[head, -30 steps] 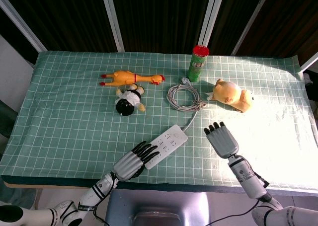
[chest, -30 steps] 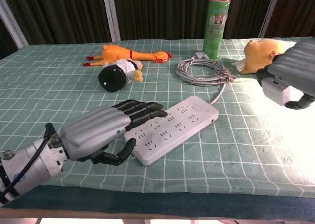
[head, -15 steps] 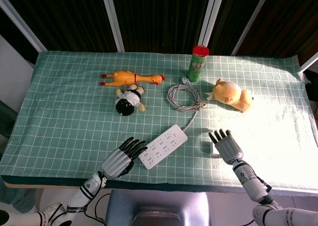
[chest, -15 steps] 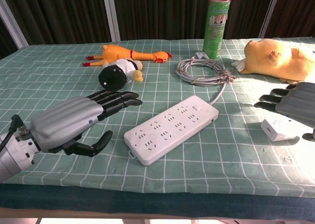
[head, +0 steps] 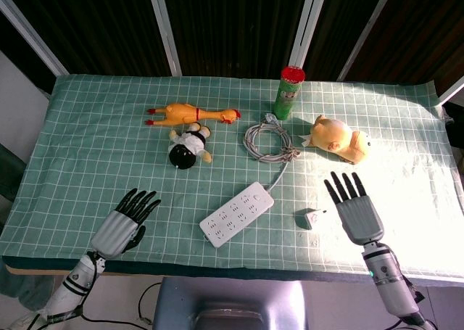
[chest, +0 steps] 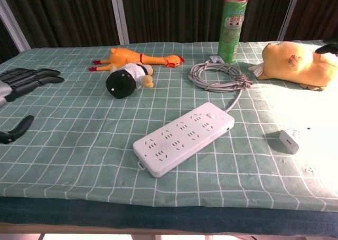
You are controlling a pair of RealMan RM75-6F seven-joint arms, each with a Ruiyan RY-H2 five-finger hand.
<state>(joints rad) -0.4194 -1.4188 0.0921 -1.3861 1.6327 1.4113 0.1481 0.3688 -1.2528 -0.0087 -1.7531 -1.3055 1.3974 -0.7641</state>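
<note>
A white power strip (head: 237,215) (chest: 184,137) lies at the front middle of the table, its grey cable running back to a coil (head: 269,141) (chest: 216,74). A small white plug adapter (head: 308,218) (chest: 288,140) lies on the cloth to its right. My left hand (head: 126,221) (chest: 18,82) hovers open near the front left edge, fingers spread, holding nothing. My right hand (head: 354,207) is open at the front right, fingers straight, just right of the adapter and apart from it; the chest view shows only a dark fingertip at its right edge.
At the back lie a yellow rubber chicken (head: 191,114) (chest: 137,57), a small doll with a black head (head: 187,146) (chest: 127,79), a green can with a red lid (head: 288,93) (chest: 232,27) and a yellow plush toy (head: 338,138) (chest: 296,63). A green checked cloth (head: 87,156) covers the table.
My left hand has drawn away from the power strip to the front left. My right hand let go of the white adapter, which now lies on the cloth, and pulled back to the right.
</note>
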